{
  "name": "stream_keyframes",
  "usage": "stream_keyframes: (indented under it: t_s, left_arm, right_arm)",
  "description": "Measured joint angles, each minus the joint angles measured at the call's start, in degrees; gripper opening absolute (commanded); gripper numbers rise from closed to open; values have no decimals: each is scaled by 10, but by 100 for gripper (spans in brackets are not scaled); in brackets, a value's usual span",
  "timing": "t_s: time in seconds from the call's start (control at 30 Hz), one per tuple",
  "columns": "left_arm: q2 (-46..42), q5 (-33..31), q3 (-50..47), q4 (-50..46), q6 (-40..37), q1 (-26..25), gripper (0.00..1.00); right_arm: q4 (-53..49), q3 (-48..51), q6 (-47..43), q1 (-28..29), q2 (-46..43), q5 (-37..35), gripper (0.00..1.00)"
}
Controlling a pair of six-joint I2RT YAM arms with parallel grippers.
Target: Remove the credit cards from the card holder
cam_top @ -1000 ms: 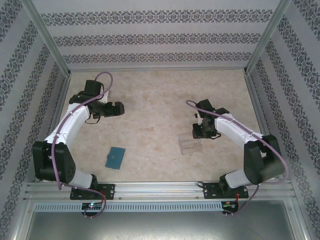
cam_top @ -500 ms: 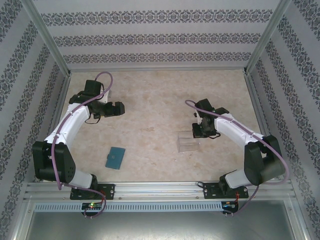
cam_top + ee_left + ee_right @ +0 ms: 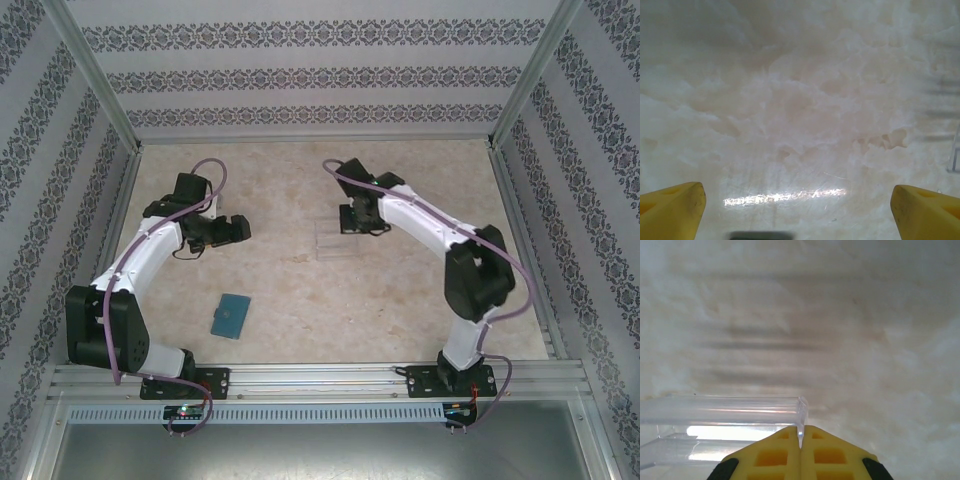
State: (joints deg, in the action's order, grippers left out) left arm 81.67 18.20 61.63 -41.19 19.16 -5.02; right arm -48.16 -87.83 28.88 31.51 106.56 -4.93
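Observation:
The teal card holder [image 3: 232, 316] lies folded flat on the table near the front left, apart from both arms. The credit cards are hidden. My left gripper [image 3: 237, 228] hovers behind the card holder. In the left wrist view its yellow fingers [image 3: 680, 200] stand wide apart, so the gripper [image 3: 797, 194] is open over bare table. My right gripper [image 3: 348, 228] is near the table's middle. In the right wrist view it [image 3: 801, 432] is shut on the end wall of a clear plastic box [image 3: 725, 412].
The clear plastic box [image 3: 335, 244] is faint against the marbled tabletop [image 3: 300, 290]; its edge [image 3: 955, 155] shows at the right of the left wrist view. Patterned walls and metal posts [image 3: 95, 75] close in the left, back and right sides.
The right arm has swung left and toward the back, taking the clear box from the centre-right to the middle. The left arm shifted only slightly.

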Motion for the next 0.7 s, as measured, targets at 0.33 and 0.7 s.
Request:
stream_keyframes:
  t_s: [0.33, 0.7]
  left_arm:
    - [-5, -2, -23, 10, 24, -27, 95]
    - [-5, -5, -23, 12, 28, -44, 95]
  right_arm:
    - [-43, -231, 14, 6, 176, -26, 0]
    - [-80, -283, 14, 5, 235, -24, 0]
